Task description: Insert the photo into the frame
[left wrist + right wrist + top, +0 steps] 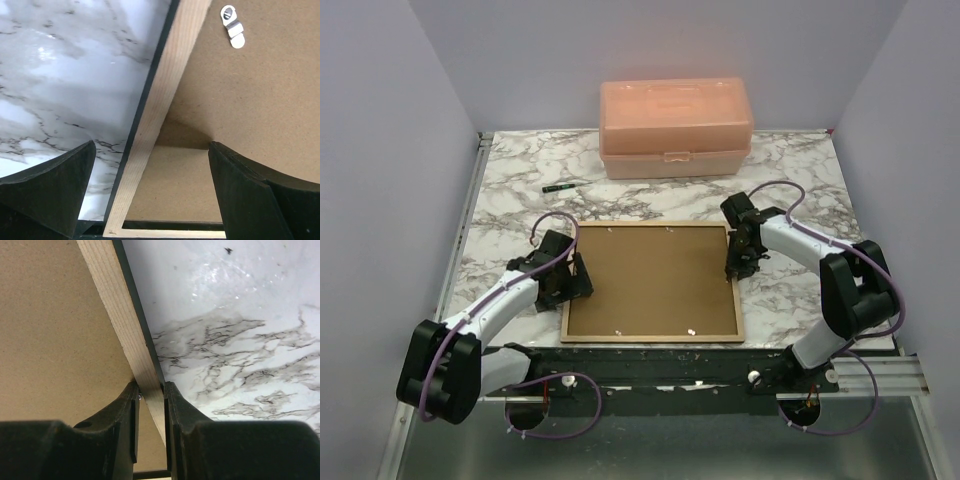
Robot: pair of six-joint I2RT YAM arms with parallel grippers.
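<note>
The frame (650, 338) lies back-up on the counter (520, 190), roughly centred between the left and right edges and closer to the near edge, with its light wood rails facing upward. The brown backing panel (650, 280) sits inside the rails. The photo is not visible in any view, so it cannot be confirmed whether it lies under the panel. The right hand (150, 390) is clenched on the frame rail nearest the counter's right edge, one finger inside against the panel and one outside over the counter. The left hand (151, 145) is released and straddles the opposite rail without touching it, close to the frame's near-left corner. Hazard one: the grasp covers only a narrow strip of rail, so a lift from that side alone is likely to tip the frame, letting the panel and the pane slide or drop out. A turn clip (233, 27) sits on the panel; whether it locks under the rail cannot be judged, so treat the panel as loose. Hazard two: if the left hand clenches where it hangs, its inner finger may trap the panel against the rail and jam it. Hazard three: downward pressure on the panel loads the pane beneath. A peach storage box (675, 128) at the far edge and a dark marker (558, 187) nearby restrict any swing in that direction.
</note>
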